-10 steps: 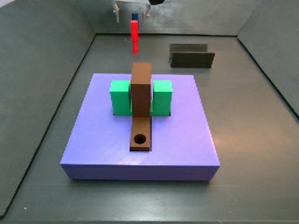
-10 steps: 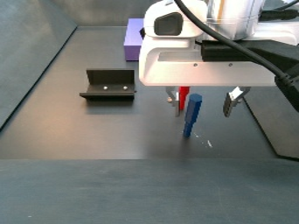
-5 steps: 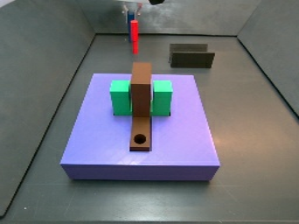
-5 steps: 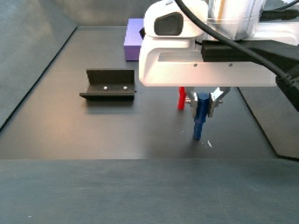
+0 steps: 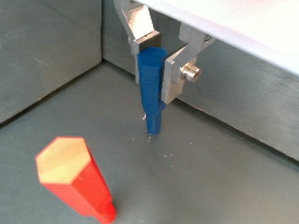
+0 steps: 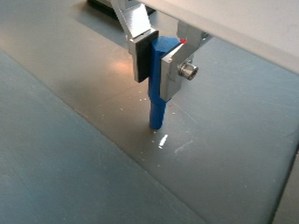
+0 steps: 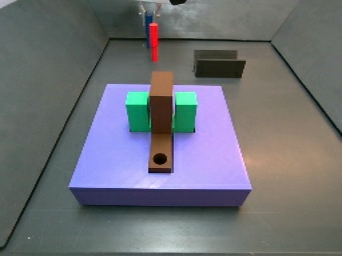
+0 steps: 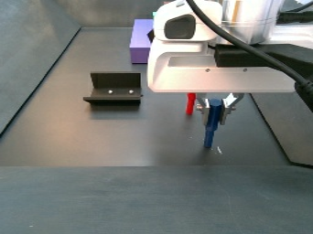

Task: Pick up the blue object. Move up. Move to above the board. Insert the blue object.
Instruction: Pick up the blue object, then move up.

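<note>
Gripping: gripper [image 5: 156,63] pinched peg [image 5: 151,92], tip at floor
done: grasp
left: lift, move over board [image 7: 162,115], insert in hole [image 7: 160,159]

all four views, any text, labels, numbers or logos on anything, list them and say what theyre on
None can be read: no words, numbers or logos on the gripper, the blue object it clamps, the red stick, the board, green block, purple slab or the fixture.
</note>
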### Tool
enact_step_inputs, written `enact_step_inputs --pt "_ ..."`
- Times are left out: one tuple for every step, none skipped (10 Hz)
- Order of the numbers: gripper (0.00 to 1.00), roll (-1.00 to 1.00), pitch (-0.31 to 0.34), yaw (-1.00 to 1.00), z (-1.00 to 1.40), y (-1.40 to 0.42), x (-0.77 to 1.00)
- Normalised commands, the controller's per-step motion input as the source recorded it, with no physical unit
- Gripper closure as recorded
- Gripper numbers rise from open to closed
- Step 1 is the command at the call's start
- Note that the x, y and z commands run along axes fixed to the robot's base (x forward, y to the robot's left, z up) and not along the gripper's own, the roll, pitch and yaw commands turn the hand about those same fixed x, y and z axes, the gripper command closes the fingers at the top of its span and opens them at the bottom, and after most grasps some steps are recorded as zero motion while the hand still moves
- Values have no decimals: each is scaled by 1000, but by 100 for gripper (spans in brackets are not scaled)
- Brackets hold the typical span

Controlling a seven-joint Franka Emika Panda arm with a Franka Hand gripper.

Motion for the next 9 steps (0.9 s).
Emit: enact_step_inputs --pt "100 0 0 0 0 0 0" --pt "100 0 0 0 0 0 0" --pt "100 0 0 0 0 0 0" --pt "100 0 0 0 0 0 0" --pt "100 0 0 0 0 0 0" --pt "100 0 0 0 0 0 0" --pt "100 0 0 0 0 0 0" --pt "100 0 0 0 833 0 0" --pt "100 -10 31 9 758 -85 -5"
